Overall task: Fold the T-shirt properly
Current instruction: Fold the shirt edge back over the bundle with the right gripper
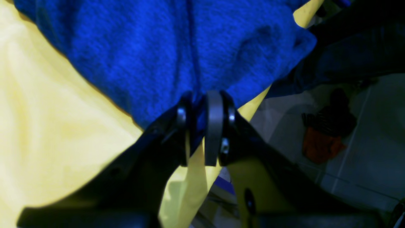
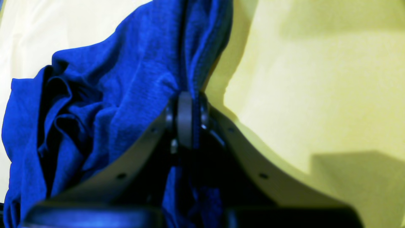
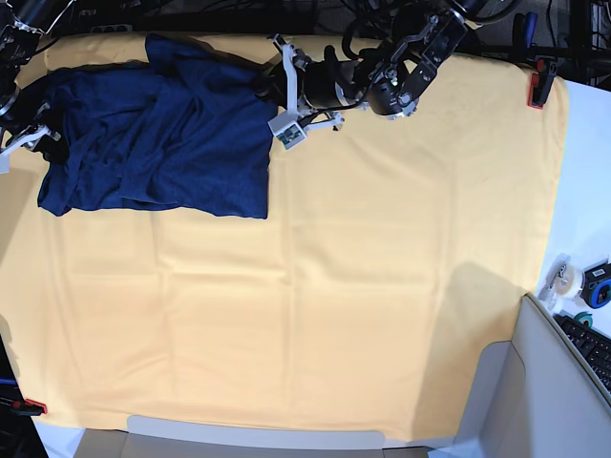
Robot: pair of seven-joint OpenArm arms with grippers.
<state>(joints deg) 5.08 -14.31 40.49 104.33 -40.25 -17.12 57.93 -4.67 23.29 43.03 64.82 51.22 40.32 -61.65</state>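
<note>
Pale yellow cloth (image 3: 363, 286) covers the table. T-shirt (image 3: 162, 143) lies bunched at its near corner on the robot's right: soft, limp knit, likely light and drapey; best taken at hems or corners. Left end effector (image 1: 202, 126) and right end effector (image 2: 185, 118) both clamp shirt fabric. Sleeves and collar lost in folds; which edges are pinched is unclear.

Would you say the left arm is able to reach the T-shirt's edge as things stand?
Yes, it seems so: the left end effector is already shut on the T-shirt at its edge over the yellow cloth, with nothing between them.
</note>
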